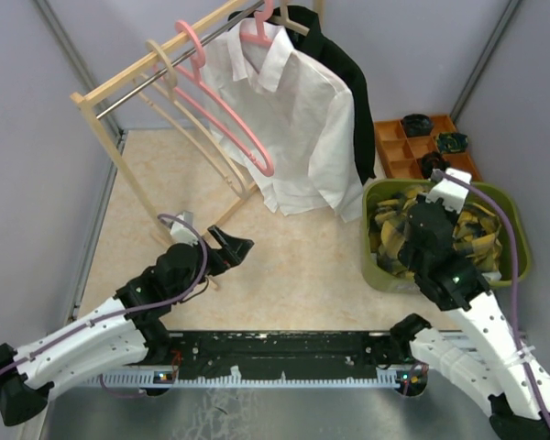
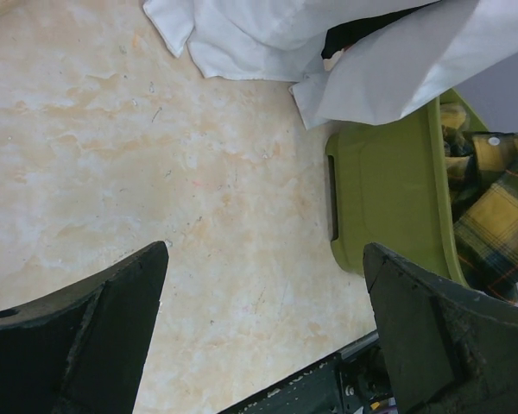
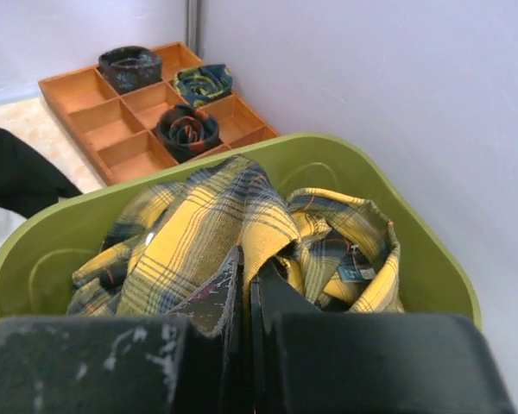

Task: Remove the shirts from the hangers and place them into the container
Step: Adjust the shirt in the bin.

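Top cam sits high behind the arm bases, looking down on the whole table (image 1: 293, 257). The left wrist cam looks out low between the left fingers (image 2: 95, 345), with the green basket (image 2: 388, 190) just past the right one. The right wrist cam peers over the right fingers (image 3: 276, 293) straight into that basket, super close. All three views share it.

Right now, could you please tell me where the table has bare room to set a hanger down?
Bare tabletop lies between the left hand and the container, nearer than the hanging white shirt. Crowded: the container, filled by the plaid shirt with the right hand over it; the orange tray; the rack legs.
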`<act>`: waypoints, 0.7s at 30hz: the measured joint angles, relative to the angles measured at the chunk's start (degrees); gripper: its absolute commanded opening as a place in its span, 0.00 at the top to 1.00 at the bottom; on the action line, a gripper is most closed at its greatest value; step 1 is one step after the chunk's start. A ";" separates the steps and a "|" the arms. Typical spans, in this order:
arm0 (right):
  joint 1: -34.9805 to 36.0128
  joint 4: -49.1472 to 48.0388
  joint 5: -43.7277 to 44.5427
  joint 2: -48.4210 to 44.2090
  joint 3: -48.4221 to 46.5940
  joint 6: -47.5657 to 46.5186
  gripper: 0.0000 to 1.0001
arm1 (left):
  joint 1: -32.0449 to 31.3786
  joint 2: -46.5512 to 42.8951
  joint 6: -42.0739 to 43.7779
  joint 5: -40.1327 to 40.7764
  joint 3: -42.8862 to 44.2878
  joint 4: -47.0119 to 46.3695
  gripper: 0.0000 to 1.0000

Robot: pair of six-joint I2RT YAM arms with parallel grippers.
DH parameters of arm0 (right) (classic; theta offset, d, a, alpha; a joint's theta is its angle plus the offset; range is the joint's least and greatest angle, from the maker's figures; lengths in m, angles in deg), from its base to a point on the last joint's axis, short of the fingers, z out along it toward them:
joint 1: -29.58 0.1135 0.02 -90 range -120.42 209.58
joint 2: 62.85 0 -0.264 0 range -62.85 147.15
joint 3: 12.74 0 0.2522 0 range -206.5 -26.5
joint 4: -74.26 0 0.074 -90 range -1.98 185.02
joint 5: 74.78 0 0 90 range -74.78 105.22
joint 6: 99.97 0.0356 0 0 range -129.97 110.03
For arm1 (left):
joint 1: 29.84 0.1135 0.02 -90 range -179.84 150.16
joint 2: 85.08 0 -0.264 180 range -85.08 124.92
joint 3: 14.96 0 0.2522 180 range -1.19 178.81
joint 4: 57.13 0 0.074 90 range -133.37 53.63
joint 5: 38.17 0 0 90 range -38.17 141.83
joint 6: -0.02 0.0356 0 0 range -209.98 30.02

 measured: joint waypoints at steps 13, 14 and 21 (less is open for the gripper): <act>-32.33 3.67 -59.36 40.15 5.79 19.02 0.76 | 0.00 -2.86 -0.04 0.31 0.00 1.20 0.00; -32.39 3.45 -60.30 41.42 5.16 18.95 0.73 | 0.00 -2.86 -0.04 0.33 -0.02 1.22 0.01; -32.54 10.29 -62.10 35.67 1.92 19.12 0.24 | 0.00 -2.84 0.02 0.61 -0.02 1.31 0.01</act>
